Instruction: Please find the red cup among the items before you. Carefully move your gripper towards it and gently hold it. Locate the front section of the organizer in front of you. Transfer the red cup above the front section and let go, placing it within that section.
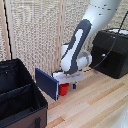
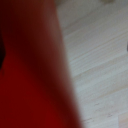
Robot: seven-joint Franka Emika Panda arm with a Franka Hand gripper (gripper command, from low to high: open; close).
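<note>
The red cup stands low over the wooden floor, directly under the white gripper. One blue-tipped finger shows just to the exterior view's right of the cup; the other finger is hidden. In the wrist view the red cup is a close, blurred mass that fills half the picture, and the dark fingertips show at the picture's left and right edges. The open fingers do not press on the cup. The black fabric organizer sits open at the exterior view's left, with a divider across its inside.
A dark blue flat panel stands between the gripper and the organizer, close to the cup. A black hard-cased box with a cable sits at the exterior view's right. A slatted wall runs behind. Pale wood floor lies in front.
</note>
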